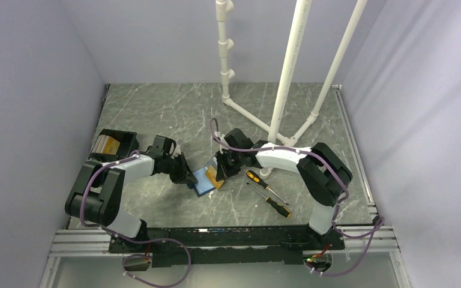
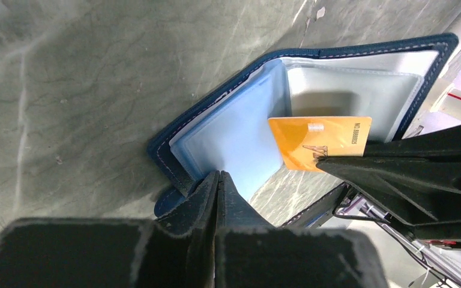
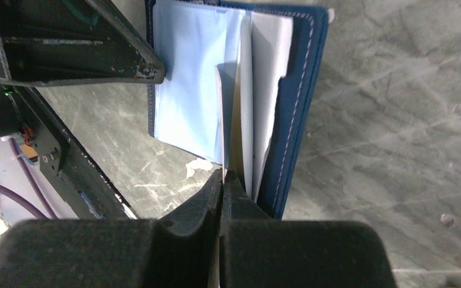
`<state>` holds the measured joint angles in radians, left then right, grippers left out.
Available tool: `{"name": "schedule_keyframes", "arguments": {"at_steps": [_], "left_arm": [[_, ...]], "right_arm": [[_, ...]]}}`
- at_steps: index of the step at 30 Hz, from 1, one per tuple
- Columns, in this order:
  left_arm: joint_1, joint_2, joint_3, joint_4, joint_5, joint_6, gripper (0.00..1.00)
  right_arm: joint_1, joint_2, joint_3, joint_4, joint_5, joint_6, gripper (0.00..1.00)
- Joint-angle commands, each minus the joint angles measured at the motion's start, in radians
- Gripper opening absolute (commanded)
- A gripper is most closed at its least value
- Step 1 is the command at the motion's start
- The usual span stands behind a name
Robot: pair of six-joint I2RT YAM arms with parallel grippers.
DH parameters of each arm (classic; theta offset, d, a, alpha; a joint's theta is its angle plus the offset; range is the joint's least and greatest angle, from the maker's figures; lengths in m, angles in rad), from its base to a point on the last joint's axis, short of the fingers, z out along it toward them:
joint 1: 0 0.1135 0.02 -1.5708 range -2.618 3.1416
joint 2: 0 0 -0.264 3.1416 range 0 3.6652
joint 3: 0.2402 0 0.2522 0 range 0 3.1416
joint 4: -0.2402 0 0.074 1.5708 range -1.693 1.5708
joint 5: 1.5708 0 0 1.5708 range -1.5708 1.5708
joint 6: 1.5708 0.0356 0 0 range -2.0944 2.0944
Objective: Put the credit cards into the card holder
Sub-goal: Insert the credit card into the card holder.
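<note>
Both arms bend inward over the desk (image 1: pixel 156 108). The left fingers (image 2: pixel 216 187) are pinched shut on the open card holder (image 2: pixel 234 129) by its near edge. The right fingers (image 3: pixel 222 183) clamp a credit card (image 2: pixel 321 141), its tip between the holder's leaves.

The top camera looks down from high behind both arms and takes in the whole table (image 1: pixel 174 114) from far off. The left wrist camera sits just behind the left hand (image 2: pixel 218 180), facing along it, very close to the card holder (image 2: pixel 234 138). The right wrist camera does likewise behind the right hand (image 3: pixel 222 183). All three views share the card holder. The left wrist view also catches the right hand's fingers (image 2: pixel 396 174) and the credit card (image 2: pixel 321 141).
</note>
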<state>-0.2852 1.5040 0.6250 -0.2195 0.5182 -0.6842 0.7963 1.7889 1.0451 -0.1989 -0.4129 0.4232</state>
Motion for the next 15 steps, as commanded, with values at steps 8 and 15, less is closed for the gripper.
{"name": "schedule_keyframes", "arguments": {"at_steps": [8, 15], "left_arm": [[-0.012, 0.035, 0.008, -0.078, -0.166, 0.073, 0.0], [-0.012, 0.037, 0.007, -0.089, -0.188, 0.089, 0.0]], "right_arm": [[-0.029, 0.004, 0.041, -0.023, 0.04, 0.005, 0.0], [-0.046, 0.009, 0.053, -0.048, -0.017, -0.027, 0.0]]}}
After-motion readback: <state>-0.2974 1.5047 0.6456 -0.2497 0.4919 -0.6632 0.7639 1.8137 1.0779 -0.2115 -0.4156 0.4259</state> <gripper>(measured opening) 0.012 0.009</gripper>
